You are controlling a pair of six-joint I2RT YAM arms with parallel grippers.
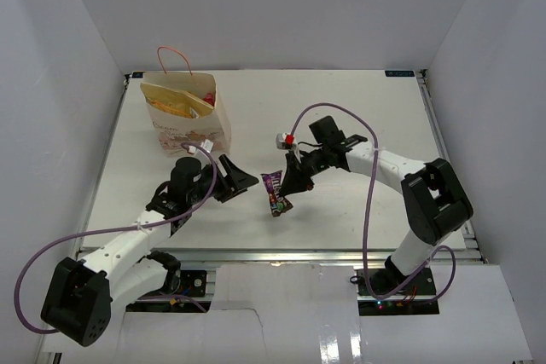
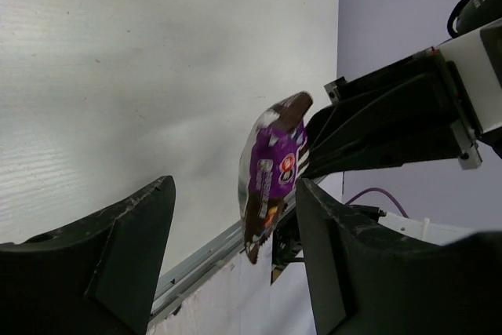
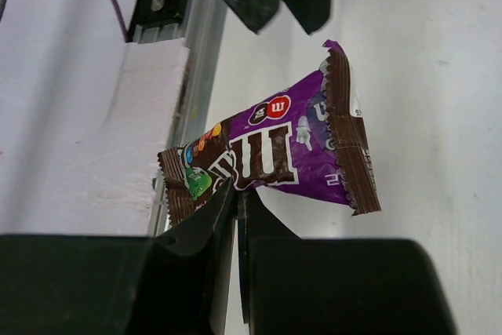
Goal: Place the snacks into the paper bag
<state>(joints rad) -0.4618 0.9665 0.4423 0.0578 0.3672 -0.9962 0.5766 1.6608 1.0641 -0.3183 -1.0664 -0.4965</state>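
- While yellow snacks (image 1: 177,106) sit in the paper bag (image 1: 189,132), the purple candy pack (image 3: 282,147) is not in.
- The right fingers (image 3: 200,229) pinch it; the left fingers (image 2: 118,249) stand apart.

This is a robotics lab cell, not a home or shop. Plain white walls (image 1: 256,6) box in a white table (image 1: 358,117) at 9, 12 and 3 o'clock. Two arms are bolted at its near edge, the left arm (image 1: 128,245) at 7 o'clock and the right arm (image 1: 397,166) at 5 o'clock, along a metal rail (image 1: 290,255) at 6 o'clock. Loose purple cables (image 1: 367,210) loop off them, with bare wiring (image 1: 179,298) by the bases. A bag (image 1: 183,112) stands at 10 o'clock.
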